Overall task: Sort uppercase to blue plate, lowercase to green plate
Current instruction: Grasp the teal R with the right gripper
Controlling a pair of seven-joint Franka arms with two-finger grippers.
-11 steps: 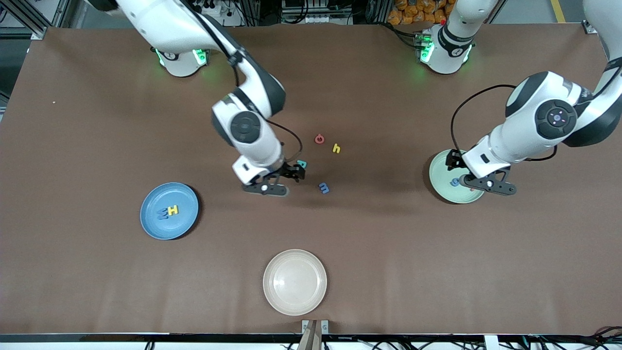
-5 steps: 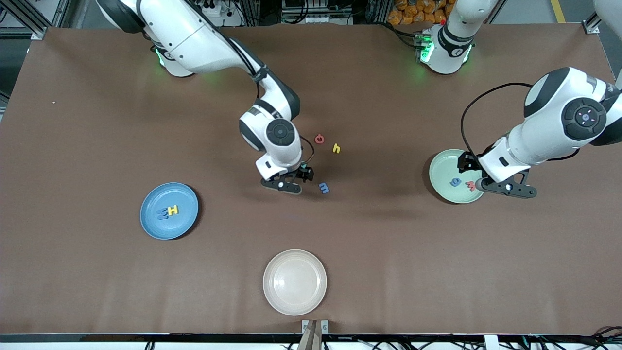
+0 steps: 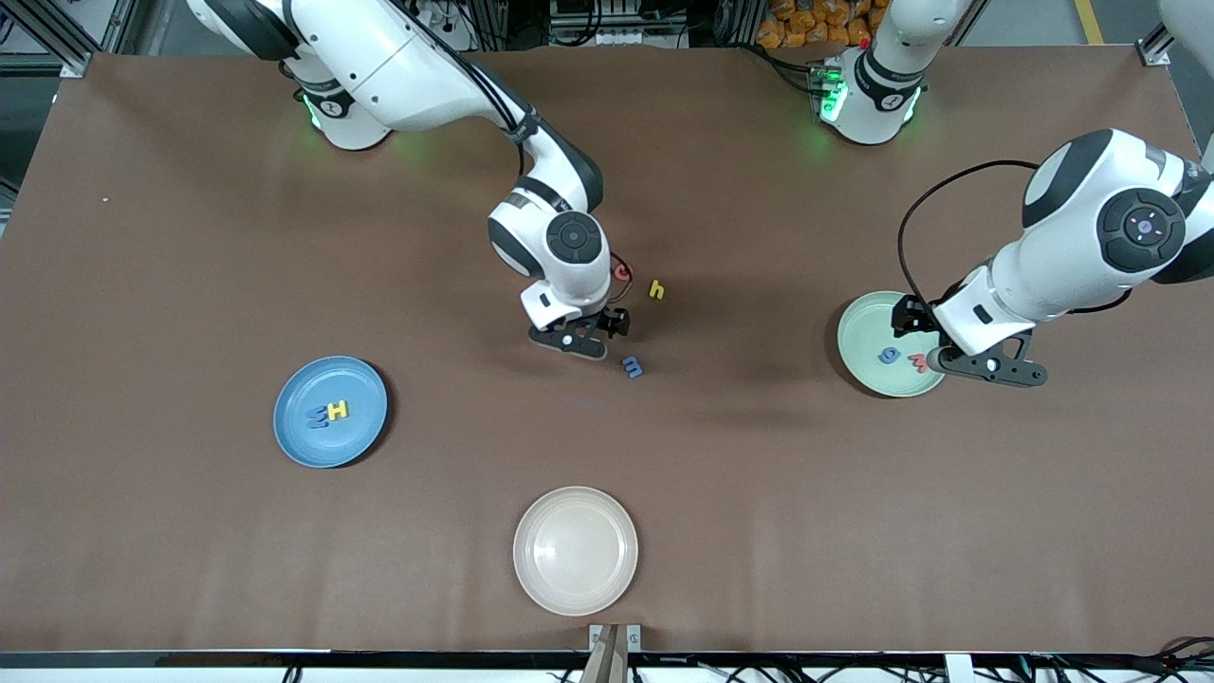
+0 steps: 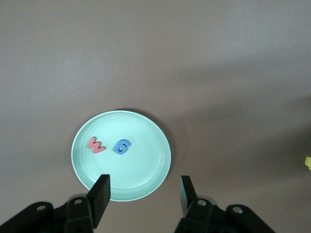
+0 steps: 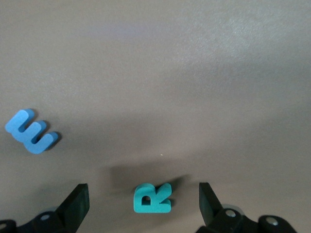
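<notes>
Right gripper hangs low over mid-table, fingers spread wide, nothing held. The teal-green R lies flat on the brown table between the fingers, touching neither. Blue m lies just outside the span; in the front view it sits slightly nearer the camera than the gripper. Red G, part-hidden by the wrist, and yellow h lie a little farther from the camera.

Left gripper waits over the edge of the pale green plate, fingers wide, empty. Red w and blue g lie side by side in that plate, apart.

Blue plate, toward the right arm's end, holds blue M and yellow H, touching. Cream plate sits nearest the camera.
</notes>
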